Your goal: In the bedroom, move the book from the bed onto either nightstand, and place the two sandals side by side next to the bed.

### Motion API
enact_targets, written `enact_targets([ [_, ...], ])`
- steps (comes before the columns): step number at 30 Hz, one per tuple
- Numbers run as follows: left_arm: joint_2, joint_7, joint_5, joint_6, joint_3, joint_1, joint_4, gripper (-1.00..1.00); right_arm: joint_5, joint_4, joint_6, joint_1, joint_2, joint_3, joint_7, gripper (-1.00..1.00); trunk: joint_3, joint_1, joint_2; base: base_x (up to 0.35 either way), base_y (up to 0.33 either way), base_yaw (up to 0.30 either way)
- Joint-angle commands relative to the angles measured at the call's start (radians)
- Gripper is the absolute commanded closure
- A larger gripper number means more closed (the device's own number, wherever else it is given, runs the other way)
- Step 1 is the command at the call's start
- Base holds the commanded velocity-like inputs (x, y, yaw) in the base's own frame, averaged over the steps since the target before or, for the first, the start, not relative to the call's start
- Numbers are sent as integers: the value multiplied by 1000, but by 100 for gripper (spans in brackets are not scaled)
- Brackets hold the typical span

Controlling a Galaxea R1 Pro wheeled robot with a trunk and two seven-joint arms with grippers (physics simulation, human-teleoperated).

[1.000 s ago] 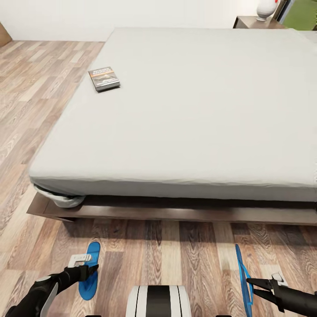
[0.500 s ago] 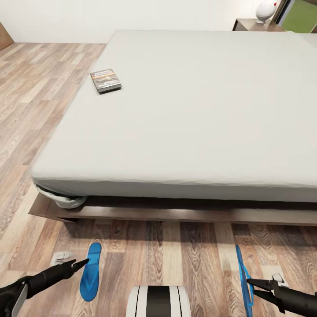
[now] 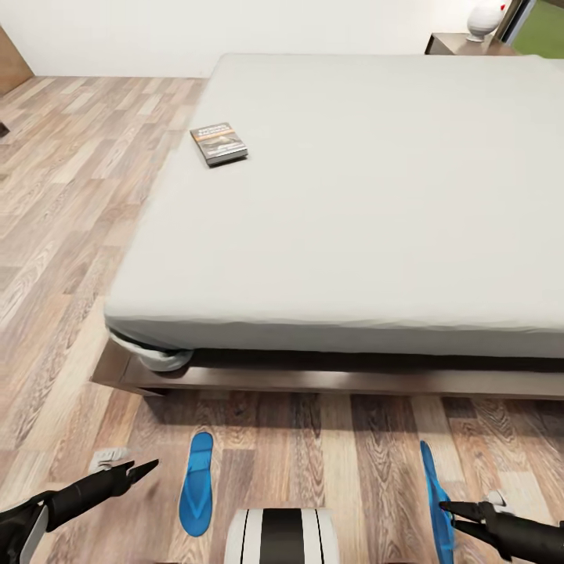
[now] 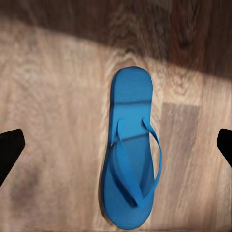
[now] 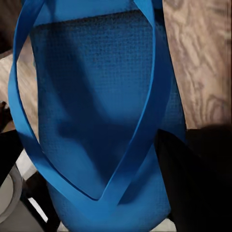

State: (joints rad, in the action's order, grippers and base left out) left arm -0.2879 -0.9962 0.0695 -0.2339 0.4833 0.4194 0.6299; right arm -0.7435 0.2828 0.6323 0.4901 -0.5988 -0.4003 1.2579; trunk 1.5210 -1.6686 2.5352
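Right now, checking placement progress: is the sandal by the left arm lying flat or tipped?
Flat. The left sandal lies sole-down on the floor, straps up, free of the fingers.

We see the wood-plank floor [image 3: 70,196] running along the bed's side and across its foot, brown and grey boards. On it stands the bed [image 3: 352,380], a low dark wooden platform under a pale grey mattress whose sheet bunches at the near corner. The book [image 3: 218,143] lies flat on the mattress close to the side edge, toward the far end. One blue sandal [image 3: 196,483] lies flat on the floor, sole down and strap up, a little way off the foot of the frame. Far behind, a nightstand [image 3: 462,43] stands by the bed's far corner, carrying a white rounded object [image 3: 486,16].
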Motion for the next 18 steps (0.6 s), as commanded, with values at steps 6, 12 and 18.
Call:
enact_targets([
  [6,1,-7,7,-8,6,1,1,-100,-11,12,-76,1,-1,-2,-431,100,1,0,0,0,297,0],
  [12,1,-8,7,-8,6,1,1,-100,-12,15,-145,1,-1,0,-548,100,1,0,0,0,300,0],
  [18,1,-8,7,-8,6,1,1,-100,-14,18,-152,1,-1,0,-555,100,1,0,0,0,221,0],
])
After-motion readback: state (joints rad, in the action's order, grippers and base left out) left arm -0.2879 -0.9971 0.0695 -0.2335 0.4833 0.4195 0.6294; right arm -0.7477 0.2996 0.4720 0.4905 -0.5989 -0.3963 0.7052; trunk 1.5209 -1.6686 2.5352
